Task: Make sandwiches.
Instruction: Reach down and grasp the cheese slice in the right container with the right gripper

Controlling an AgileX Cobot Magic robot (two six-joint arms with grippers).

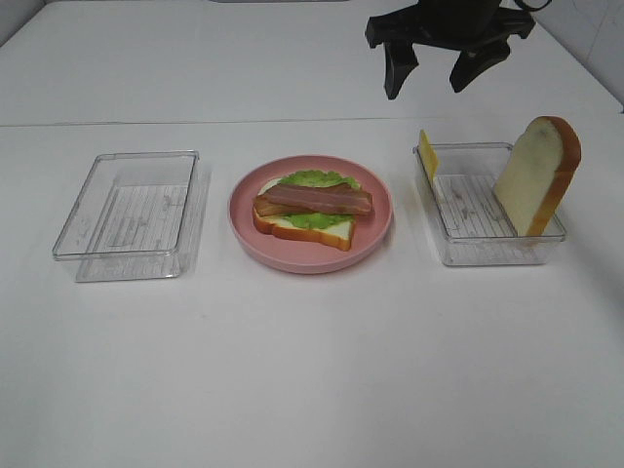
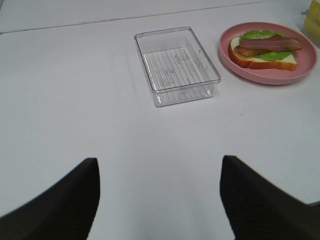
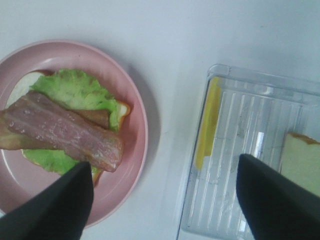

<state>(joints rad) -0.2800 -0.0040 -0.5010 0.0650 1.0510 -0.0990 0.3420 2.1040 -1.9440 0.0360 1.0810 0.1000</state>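
Exterior high view shows the right gripper (image 1: 429,83), jaws apart and empty, hovering by the tray (image 1: 487,261) where cheese (image 1: 427,154) and bread (image 1: 536,175) lean on edge, likely for easy pinching.

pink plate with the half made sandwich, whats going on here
A two-armed robot is building a sandwich. On the pink plate lie one bread slice, lettuce and bacon strips, stacked in that order. The cheese and the second bread slice lean in the right tray, not yet added. The right gripper hangs open, looking down between the plate and that tray, holding nothing. The left gripper is open too, over the table short of the left tray.
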